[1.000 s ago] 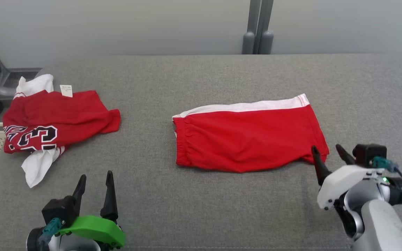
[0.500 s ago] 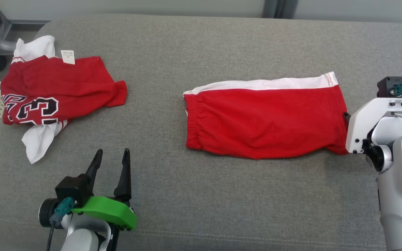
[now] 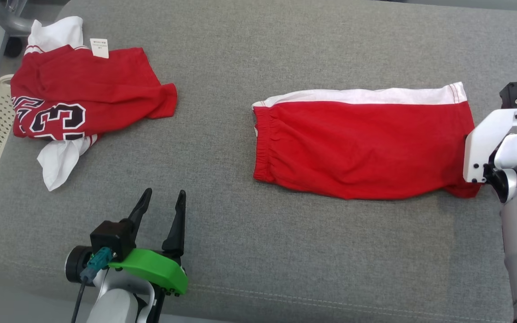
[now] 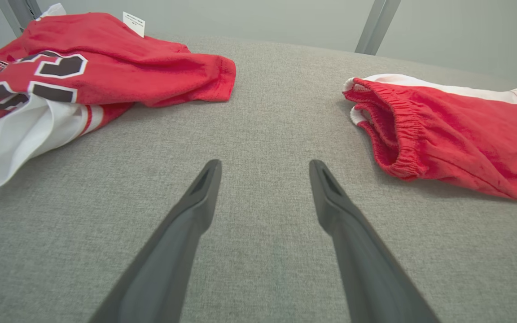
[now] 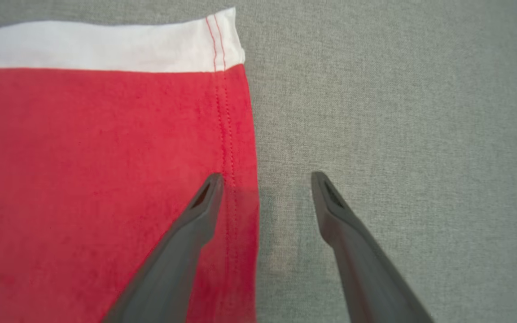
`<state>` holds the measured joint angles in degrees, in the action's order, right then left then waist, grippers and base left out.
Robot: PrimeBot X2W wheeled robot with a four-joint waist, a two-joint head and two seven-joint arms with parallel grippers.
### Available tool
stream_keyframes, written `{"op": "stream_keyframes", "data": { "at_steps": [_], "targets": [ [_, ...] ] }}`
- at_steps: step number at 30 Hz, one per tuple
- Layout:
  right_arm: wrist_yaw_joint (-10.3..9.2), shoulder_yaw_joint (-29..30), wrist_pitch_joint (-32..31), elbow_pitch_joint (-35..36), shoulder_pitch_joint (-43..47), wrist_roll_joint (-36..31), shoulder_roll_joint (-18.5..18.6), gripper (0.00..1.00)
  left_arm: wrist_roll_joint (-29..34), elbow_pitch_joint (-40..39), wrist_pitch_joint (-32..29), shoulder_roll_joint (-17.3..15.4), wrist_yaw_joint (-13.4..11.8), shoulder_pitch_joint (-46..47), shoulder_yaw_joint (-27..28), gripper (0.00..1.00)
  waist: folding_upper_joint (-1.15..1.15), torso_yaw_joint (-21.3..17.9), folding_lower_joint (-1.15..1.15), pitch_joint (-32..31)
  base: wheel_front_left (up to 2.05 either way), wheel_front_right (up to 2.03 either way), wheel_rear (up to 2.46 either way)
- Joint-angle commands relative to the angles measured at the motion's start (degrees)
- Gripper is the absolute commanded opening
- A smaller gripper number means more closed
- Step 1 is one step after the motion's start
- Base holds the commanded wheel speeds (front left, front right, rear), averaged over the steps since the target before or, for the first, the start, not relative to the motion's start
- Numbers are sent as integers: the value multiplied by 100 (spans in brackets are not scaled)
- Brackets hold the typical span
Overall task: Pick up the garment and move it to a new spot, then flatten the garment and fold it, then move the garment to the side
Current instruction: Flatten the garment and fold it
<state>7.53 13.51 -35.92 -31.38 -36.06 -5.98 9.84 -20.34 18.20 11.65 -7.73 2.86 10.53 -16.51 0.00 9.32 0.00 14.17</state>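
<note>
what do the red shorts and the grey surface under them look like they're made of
Red shorts: soft matte knit fabric, probably cotton jersey; it wrinkles softly, with a gathered elastic waistband and a double-stitched hem.
Grey surface: padded upholstery in coarse woven cloth, judging by the visible weave, rounded edge and seam line.

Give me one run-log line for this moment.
right gripper: open, straddling shorts hem | left gripper: open, empty, above cushion | shorts: lying flat | jersey: crumpled, far left
</note>
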Motion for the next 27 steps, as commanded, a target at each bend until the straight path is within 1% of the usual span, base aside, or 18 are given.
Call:
{"op": "stream_keyframes", "data": {
  "at_steps": [1, 4, 7, 12, 16, 20, 21, 22, 23, 25, 26, 27],
  "targets": [
    [-8, 17, 50, -70, -99, -71, 43, 100, 40, -2, 5, -18, 28, 127, -1, 100, 0, 27, 0, 109, 0, 0, 0],
    [-8, 88, 105, -136, -245, -132, 71, 100, 24, -12, 12, -37, 28, 177, -8, 100, 0, 32, 0, 201, 0, 0, 0],
    [-8, 122, 80, -266, -318, -36, -21, 100, 8, -2, 19, -51, 19, 216, -13, 100, 0, 47, 0, 251, 0, 0, 0],
    [-8, 179, -50, -460, -357, 9, -69, 100, -8, 26, 30, -38, 9, 258, -42, 100, 0, 82, 0, 299, 0, 0, 0],
    [-3, 287, -147, -630, -353, 227, -279, 100, -35, 64, 38, -17, 19, 309, -70, 100, 0, 132, 0, 326, 0, 0, 0],
    [-1, 283, -198, -746, -376, 339, -382, 100, -63, 105, 50, -15, 3, 331, -84, 100, 0, 167, 0, 354, 0, 0, 0],
    [-1, 279, -217, -772, -382, 356, -391, 85, -62, 112, 50, -13, 1, 338, -91, 100, 0, 179, 0, 356, 0, 0, 0],
    [4, 277, -240, -802, -380, 367, -396, 53, -65, 123, 53, -10, 2, 345, -94, 100, 0, 194, 0, 354, 0, 0, 0],
    [5, 280, -259, -821, -376, 382, -397, 40, -64, 132, 56, -10, 2, 356, -100, 100, 0, 209, 0, 352, 0, 0, 0],
    [4, 278, -309, -867, -373, 394, -394, 3, -76, 149, 58, -11, -4, 358, -107, 100, 0, 233, 0, 346, 0, 0, 0],
    [3, 267, -320, -877, -377, 398, -388, 0, -80, 157, 63, -17, -9, 354, -107, 100, 0, 240, 0, 345, 0, 0, 0],
    [-1, 267, -330, -879, -385, 394, -378, 0, -89, 162, 66, -24, -14, 349, -107, 100, 0, 244, 0, 342, 0, 0, 0]
  ]
}}
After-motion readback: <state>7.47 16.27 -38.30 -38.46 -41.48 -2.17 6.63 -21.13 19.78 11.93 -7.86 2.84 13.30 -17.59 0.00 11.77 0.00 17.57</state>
